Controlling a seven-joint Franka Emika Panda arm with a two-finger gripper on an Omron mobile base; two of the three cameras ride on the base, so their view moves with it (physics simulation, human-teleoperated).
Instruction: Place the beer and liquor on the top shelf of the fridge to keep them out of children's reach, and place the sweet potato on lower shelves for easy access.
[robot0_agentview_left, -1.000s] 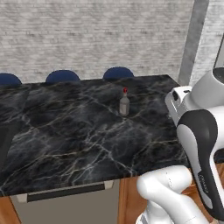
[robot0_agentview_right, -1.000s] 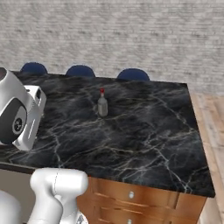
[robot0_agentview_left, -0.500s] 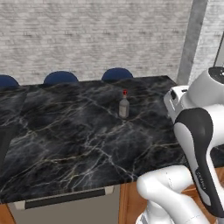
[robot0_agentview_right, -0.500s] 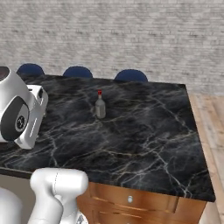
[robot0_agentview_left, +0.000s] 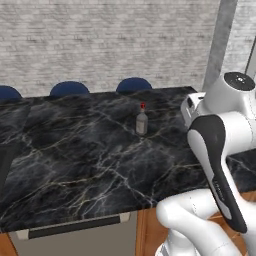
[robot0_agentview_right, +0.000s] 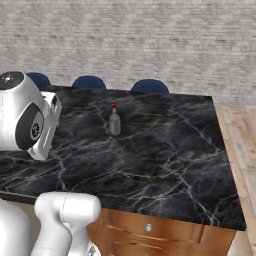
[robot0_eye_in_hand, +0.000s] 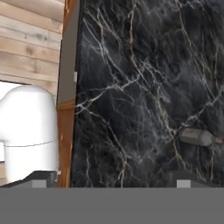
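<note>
The gripper (robot0_eye_in_hand: 113, 180) hangs over the near part of the black marble counter (robot0_agentview_left: 75, 165) with its fingers (robot0_eye_in_hand: 42, 176) wide apart and nothing between them, as they were a second ago. So no grasp has begun. What has changed is small and belongs to the camera and the arm. In both base views the whole scene has slid slightly downward, counter and wall together, which reads as the base creeping in toward the counter rather than anything moving on it. The liquor (robot0_agentview_left: 142, 122) stands upright and untouched where it was, nearer the far edge than the near one and well in from both ends. It is well apart from the gripper — in the hand view it sits off to one side. Beyond the far edge are the blue chair backs (robot0_agentview_left: 134, 84), then the brick wall (robot0_agentview_left: 110, 45). My judgement is that this is the approach to the liquor, with the reach, the grasp and the carry to the fridge all yet to come.
</note>
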